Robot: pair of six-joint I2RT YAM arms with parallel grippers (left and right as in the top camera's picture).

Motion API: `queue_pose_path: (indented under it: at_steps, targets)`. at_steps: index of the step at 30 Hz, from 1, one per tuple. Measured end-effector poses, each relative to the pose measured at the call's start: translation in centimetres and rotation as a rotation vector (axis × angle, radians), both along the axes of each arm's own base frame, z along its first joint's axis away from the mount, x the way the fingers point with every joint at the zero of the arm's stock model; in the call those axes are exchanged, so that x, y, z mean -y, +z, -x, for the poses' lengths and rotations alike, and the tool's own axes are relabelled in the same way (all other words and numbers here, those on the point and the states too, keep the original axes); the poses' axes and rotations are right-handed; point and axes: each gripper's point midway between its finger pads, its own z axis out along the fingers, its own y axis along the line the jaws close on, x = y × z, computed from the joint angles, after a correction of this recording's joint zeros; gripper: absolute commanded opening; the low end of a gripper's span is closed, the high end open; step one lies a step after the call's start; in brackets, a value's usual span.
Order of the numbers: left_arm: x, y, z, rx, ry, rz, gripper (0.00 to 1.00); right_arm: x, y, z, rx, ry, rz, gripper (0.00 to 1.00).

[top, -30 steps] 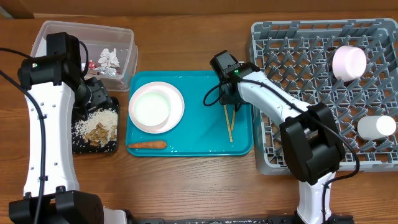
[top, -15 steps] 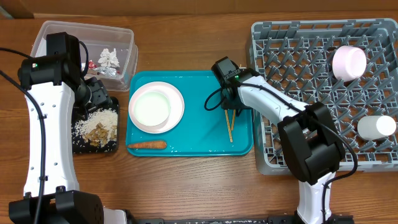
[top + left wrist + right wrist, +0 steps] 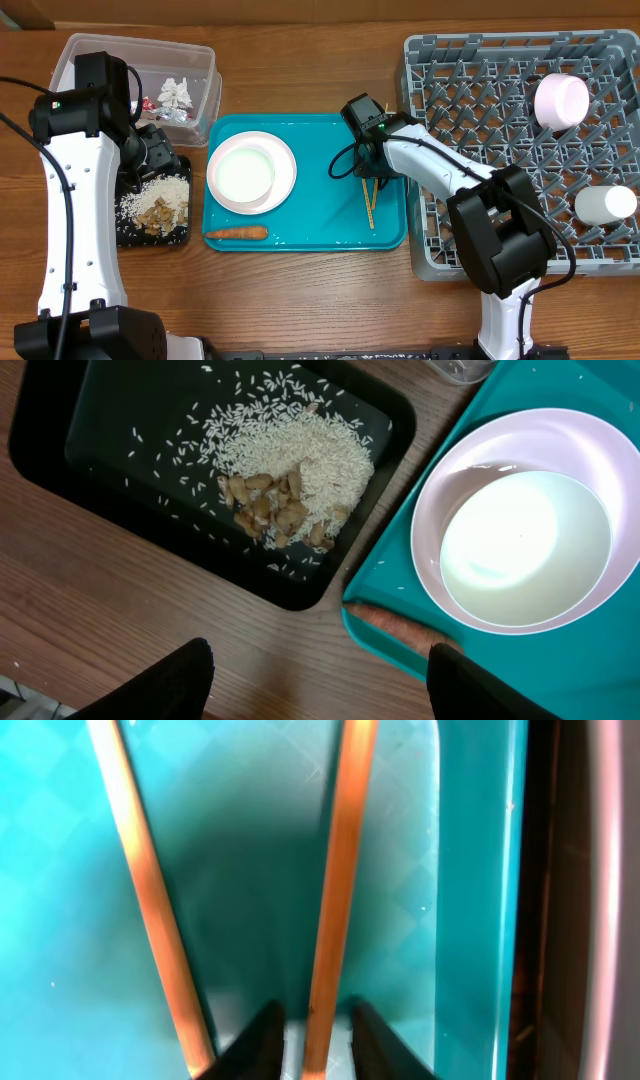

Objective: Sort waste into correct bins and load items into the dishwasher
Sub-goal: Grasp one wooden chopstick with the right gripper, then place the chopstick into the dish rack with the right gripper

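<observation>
Two wooden chopsticks (image 3: 368, 195) lie on the teal tray (image 3: 320, 200). My right gripper (image 3: 367, 170) is low over them. In the right wrist view its narrowly open fingers (image 3: 308, 1020) straddle one chopstick (image 3: 340, 870) with small gaps; the other chopstick (image 3: 150, 900) lies to the left. A pale bowl and a carrot (image 3: 237, 234) are on the tray too. My left gripper (image 3: 320, 670) is open and empty above the table, at the black tray (image 3: 60, 450) of rice and scraps (image 3: 280, 470).
The clear tub (image 3: 205, 60) at the back left holds crumpled foil (image 3: 178, 92) and a red-white wrapper (image 3: 150, 103). The grey dish rack (image 3: 440, 240) on the right holds a bowl (image 3: 560, 98) and a white cup (image 3: 605, 203). The carrot (image 3: 395, 625) lies at the tray's near edge.
My right gripper has moved down slightly over the chopsticks. The left arm has not moved.
</observation>
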Motion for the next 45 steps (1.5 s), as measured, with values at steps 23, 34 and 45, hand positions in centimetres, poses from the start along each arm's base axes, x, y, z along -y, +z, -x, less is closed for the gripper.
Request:
queue_pose_path:
  at_steps: [23,34,45]
  targets:
    - [0.0,0.0,0.0,0.0,0.0,0.0,0.71,1.4,15.0,0.1,0.14,0.085,0.002,0.04]
    - [0.0,0.0,0.0,0.0,0.0,0.0,0.71,10.6,16.2,3.4,-0.023,0.071,0.045,0.04]
    - [0.0,0.0,0.0,0.0,0.0,0.0,0.71,9.1,10.7,6.0,-0.161,0.172,-0.091,0.08]
